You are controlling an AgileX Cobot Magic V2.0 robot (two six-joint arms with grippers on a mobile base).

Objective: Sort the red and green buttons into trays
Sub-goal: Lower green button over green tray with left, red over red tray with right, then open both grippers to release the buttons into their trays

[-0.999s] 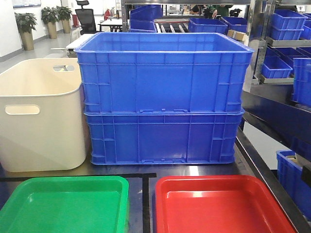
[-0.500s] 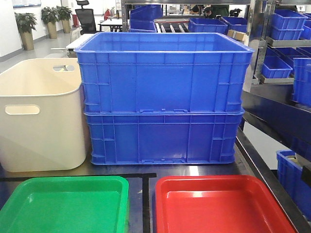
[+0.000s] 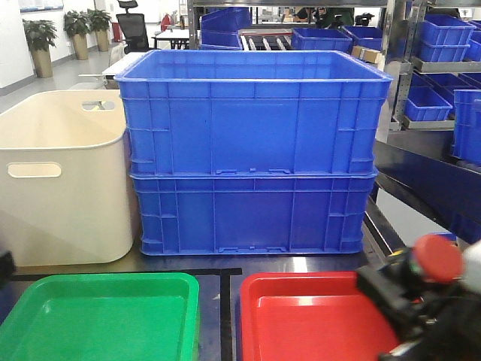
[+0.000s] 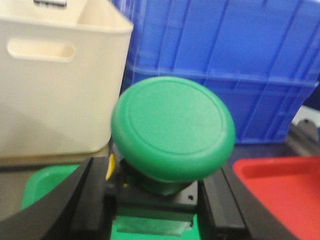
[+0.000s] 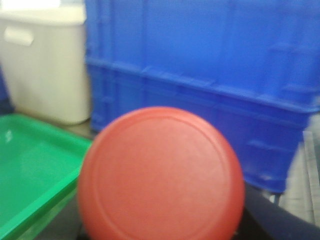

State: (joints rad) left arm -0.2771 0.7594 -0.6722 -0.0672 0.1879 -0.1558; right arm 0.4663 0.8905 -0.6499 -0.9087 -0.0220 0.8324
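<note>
In front of the stacked blue crates [image 3: 252, 150], nearest to the camera, the green tray [image 3: 98, 316] and the red tray [image 3: 316, 320] are lying side by side on the dark table [image 3: 225, 265], the green one toward the cream tub [image 3: 64, 180] and the red one on the other side. The right gripper [image 3: 409, 289] is entering from the lower right corner, over the right end of the red tray, and it is gripping the red button [image 3: 437, 258] with the cap on top; in the right wrist view the red cap [image 5: 161, 172] is filling the picture, so I cannot tell how wide the jaws are standing. The left gripper [image 4: 160, 197] is closed on the dark body of the green button [image 4: 172, 127], with a black finger [image 4: 92, 197] on each side, and it is hanging above the green tray, in front of the crates and the tub. The cream tub is standing just beside the crates.
</note>
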